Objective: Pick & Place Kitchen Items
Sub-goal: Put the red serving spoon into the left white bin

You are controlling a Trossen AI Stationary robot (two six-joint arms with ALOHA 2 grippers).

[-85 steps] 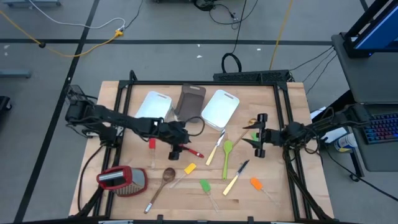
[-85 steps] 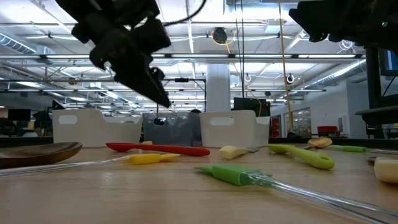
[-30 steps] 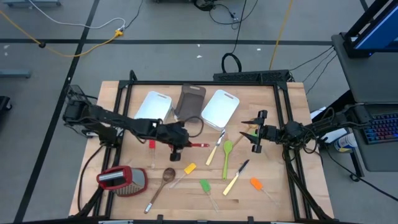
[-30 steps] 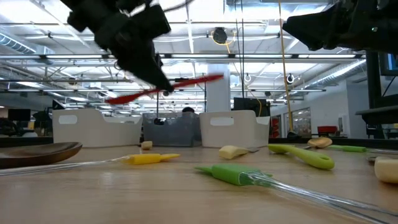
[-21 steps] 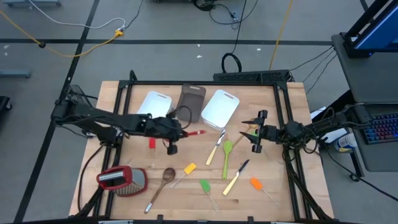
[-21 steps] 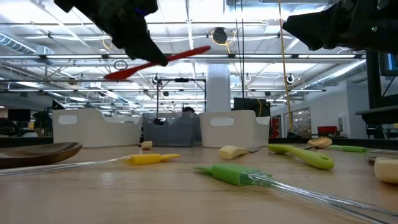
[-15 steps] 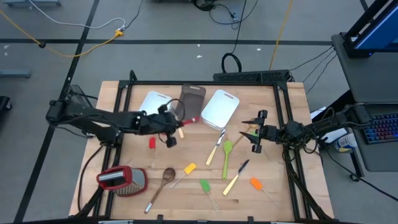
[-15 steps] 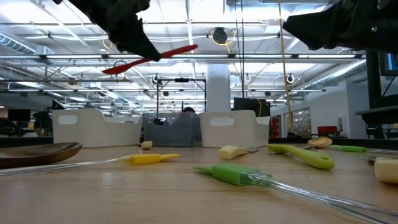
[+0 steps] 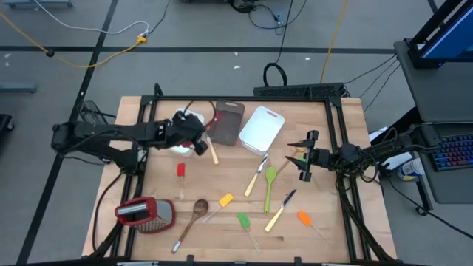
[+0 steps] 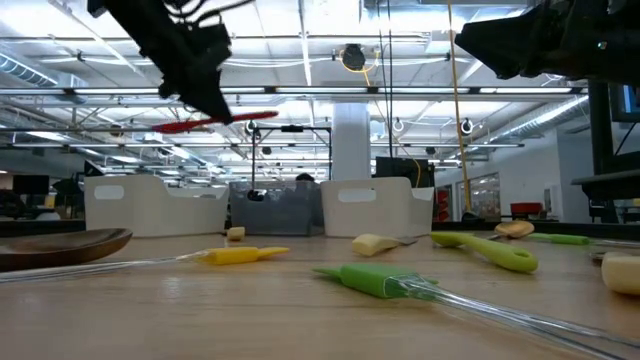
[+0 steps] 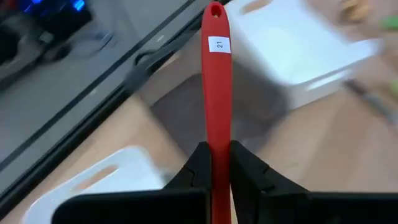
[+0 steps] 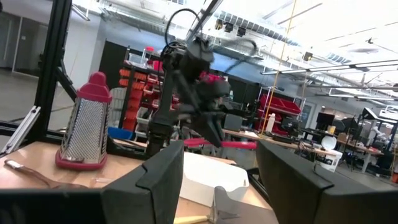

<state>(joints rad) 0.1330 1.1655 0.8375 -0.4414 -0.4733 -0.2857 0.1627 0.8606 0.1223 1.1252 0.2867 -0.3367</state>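
My left fingers pinch the red spoon level above the tubs at the desk's eleven o'clock (presumably to drop it in), while my right fingers wait spread at three o'clock.

A long red plastic spoon with a small white label near its handle hole hangs level in the air over the tubs; green spoon, wooden spoon and coloured spatulas lie scattered on the wooden tabletop
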